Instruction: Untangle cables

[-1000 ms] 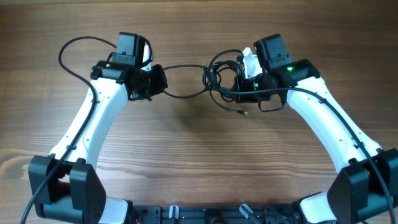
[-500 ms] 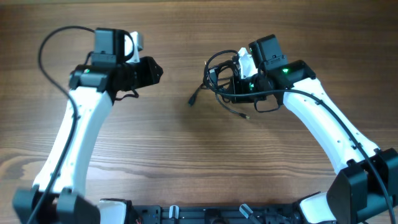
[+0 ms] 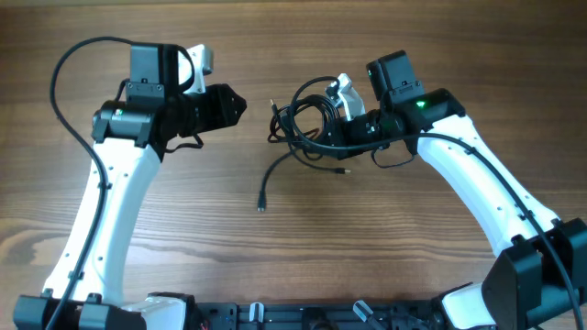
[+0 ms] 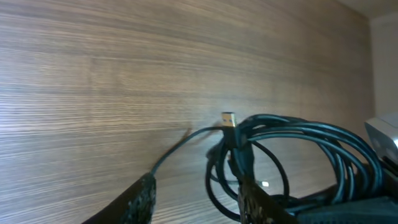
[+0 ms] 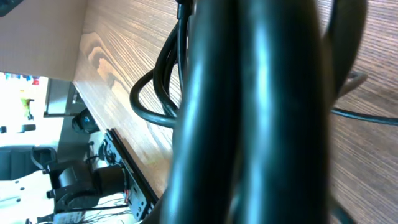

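Above tabletop hang cables clamped in right tool (left tool gapes, well apart).

Black cables hang loosely coiled, one end trailing.

On my feed the desk is brown wood with a fine straight grain, matt. The cables have smooth black rubbery jackets with a soft sheen; one plug ends in bright metal. The arms wear glossy white plastic shells and matt black joints.
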`<action>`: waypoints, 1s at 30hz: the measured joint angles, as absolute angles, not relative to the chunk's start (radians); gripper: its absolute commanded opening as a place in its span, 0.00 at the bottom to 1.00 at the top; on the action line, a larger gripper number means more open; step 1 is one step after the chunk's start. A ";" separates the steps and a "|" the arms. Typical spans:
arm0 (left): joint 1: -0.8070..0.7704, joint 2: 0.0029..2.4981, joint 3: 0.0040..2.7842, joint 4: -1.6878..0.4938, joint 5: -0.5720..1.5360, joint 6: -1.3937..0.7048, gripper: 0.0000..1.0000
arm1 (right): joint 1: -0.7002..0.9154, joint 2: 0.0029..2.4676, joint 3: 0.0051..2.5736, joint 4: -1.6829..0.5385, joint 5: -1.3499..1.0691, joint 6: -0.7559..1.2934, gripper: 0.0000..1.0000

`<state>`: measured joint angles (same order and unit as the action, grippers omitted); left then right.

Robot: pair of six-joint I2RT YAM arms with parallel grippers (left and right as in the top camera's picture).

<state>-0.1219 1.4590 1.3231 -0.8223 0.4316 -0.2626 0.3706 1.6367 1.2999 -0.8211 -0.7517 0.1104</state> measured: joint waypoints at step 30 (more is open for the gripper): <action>-0.319 1.736 1.323 -0.694 0.473 -0.361 0.04 | 0.379 1.637 1.300 -0.837 -0.531 0.323 0.35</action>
<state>-0.3191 1.7355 1.3231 -0.6937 0.4728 -0.3614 0.3790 1.6367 1.2999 -0.8371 -0.5312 0.3229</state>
